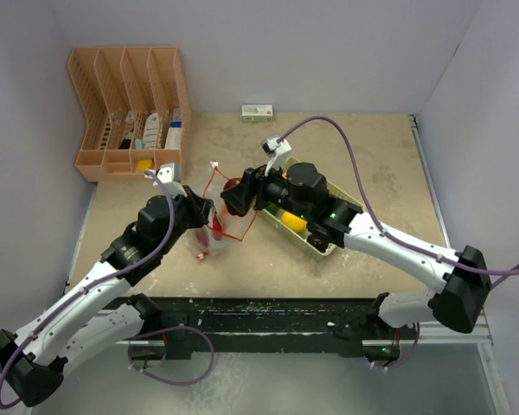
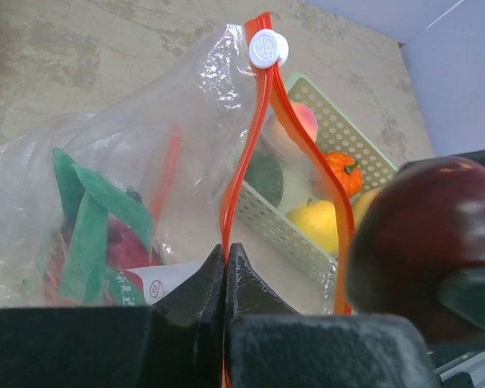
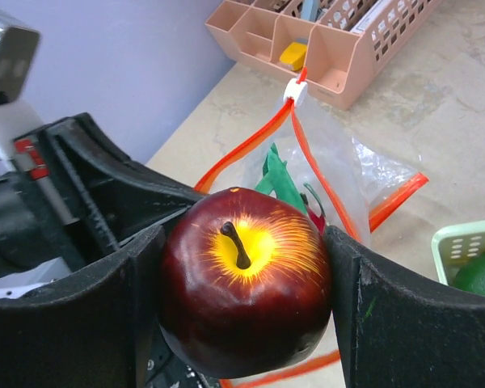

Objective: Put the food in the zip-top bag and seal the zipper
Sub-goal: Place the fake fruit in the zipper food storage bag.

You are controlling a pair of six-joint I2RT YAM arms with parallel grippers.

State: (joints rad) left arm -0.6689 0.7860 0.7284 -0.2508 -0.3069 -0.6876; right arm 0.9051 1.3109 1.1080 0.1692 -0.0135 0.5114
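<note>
Zip-top bag (image 2: 145, 153): lying on the worktop (image 1: 346, 277) beside the green tray (image 2: 339, 129), some food (image 2: 85, 234) inside, mouth held up by my left hand (image 2: 225, 267), clenched on the zipper (image 2: 244, 153). Red apple (image 3: 226, 323): grasped in my right hand (image 3: 242, 267) at the mouth. Risks, I judge: apple snags the narrow opening; zipper slips free, bag collapses.

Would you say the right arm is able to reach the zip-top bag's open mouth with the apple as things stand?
Probably yes. The left gripper pinches the zipper, holding the zip-top bag with its mouth open. The right gripper holds the red apple just before that gap, with nothing between.
</note>
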